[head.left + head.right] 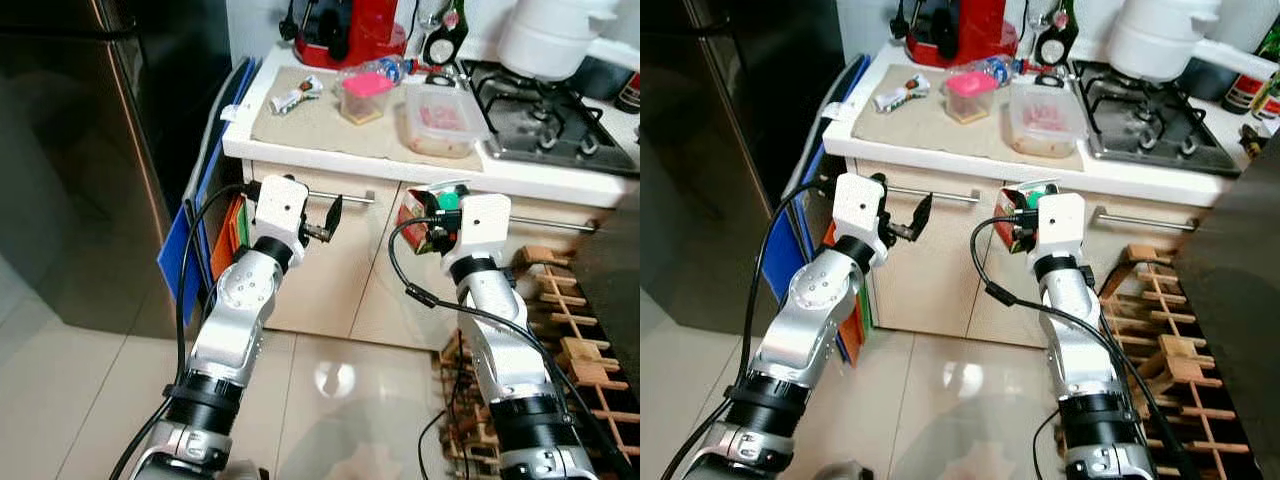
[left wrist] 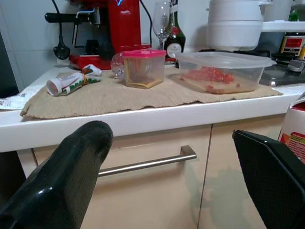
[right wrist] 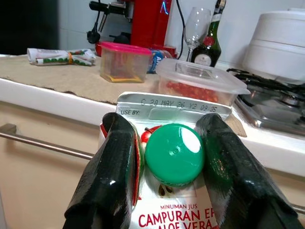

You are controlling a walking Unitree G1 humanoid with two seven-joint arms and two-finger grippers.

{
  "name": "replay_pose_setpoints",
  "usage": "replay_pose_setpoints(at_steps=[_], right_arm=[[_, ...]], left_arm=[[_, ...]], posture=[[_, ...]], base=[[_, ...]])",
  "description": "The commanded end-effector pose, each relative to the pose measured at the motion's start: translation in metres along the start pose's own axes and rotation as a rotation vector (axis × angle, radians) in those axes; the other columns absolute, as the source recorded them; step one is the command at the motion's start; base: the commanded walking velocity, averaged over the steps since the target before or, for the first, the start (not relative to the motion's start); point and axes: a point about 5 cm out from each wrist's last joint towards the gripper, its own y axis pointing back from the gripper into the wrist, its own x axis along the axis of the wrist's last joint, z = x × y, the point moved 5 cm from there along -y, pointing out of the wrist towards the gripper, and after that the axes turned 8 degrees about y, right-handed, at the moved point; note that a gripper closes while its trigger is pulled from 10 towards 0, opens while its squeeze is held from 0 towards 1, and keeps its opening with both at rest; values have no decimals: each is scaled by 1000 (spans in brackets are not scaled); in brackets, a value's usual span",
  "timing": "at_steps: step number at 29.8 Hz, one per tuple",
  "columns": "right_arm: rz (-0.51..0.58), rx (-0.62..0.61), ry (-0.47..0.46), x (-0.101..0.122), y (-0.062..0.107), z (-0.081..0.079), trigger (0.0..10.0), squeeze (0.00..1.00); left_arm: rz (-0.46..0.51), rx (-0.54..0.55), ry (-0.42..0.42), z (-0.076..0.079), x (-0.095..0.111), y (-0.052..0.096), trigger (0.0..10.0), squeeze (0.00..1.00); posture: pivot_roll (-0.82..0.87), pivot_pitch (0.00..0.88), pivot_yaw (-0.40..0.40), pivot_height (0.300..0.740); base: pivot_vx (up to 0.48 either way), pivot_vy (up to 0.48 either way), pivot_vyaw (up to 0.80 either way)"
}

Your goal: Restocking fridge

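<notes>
R gripper (image 3: 167, 157) clamped on red-and-white juice carton w/ green screw cap (image 3: 174, 153), fingers either side of the cap, carton held upright just below the white counter edge (image 1: 400, 165), in front of the cream cabinet drawers (image 1: 340, 270). L gripper (image 2: 176, 176) spread wide, holding nothing, near the steel drawer handle (image 2: 143, 164). On the burlap mat (image 1: 330, 125): pink-lidded tub (image 1: 362, 96), clear lidded container w/ red food (image 1: 440, 118), rolled wrapper (image 1: 297, 97). Dark steel fridge (image 1: 80, 150) to robot's left, door looks closed. Step, I'd say: carton in hand, transport phase. Next probably needs a turn left and the free L gripper on the door.
</notes>
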Motion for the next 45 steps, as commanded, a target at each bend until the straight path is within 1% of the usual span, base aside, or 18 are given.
replay_pose_setpoints(at_steps=[1,9,12,33,37,41,45], right_arm=[[10,-4,-5,2,-2,3,0,0],[11,-6,-9,2,-2,3,0,0],[4,-10,-27,1,-2,3,0,0],[15,0,-24,2,-4,1,0,0],[14,1,-24,2,-4,1,0,0],[14,1,-22,2,-4,1,0,0],[15,1,-20,2,-4,2,0,0]], left_arm=[[3,-5,-5,4,1,0,10000,0],[3,-7,-8,4,1,0,10000,0],[4,-9,-13,4,1,-2,10000,0],[2,-15,-36,4,1,-3,10000,0],[-1,-16,-26,4,0,-3,10000,0],[4,-18,-18,5,0,-3,10000,0],[5,-24,-41,6,0,-3,10000,0]], posture=[[18,17,-49,740],[17,16,-44,740],[15,11,-43,740],[17,0,-39,740],[16,0,-39,740],[15,0,-40,740],[11,0,-38,740]], base=[[-281,0,0],[-281,0,0],[-281,0,0],[-281,0,0],[-276,0,0],[0,0,0],[0,-118,0]])
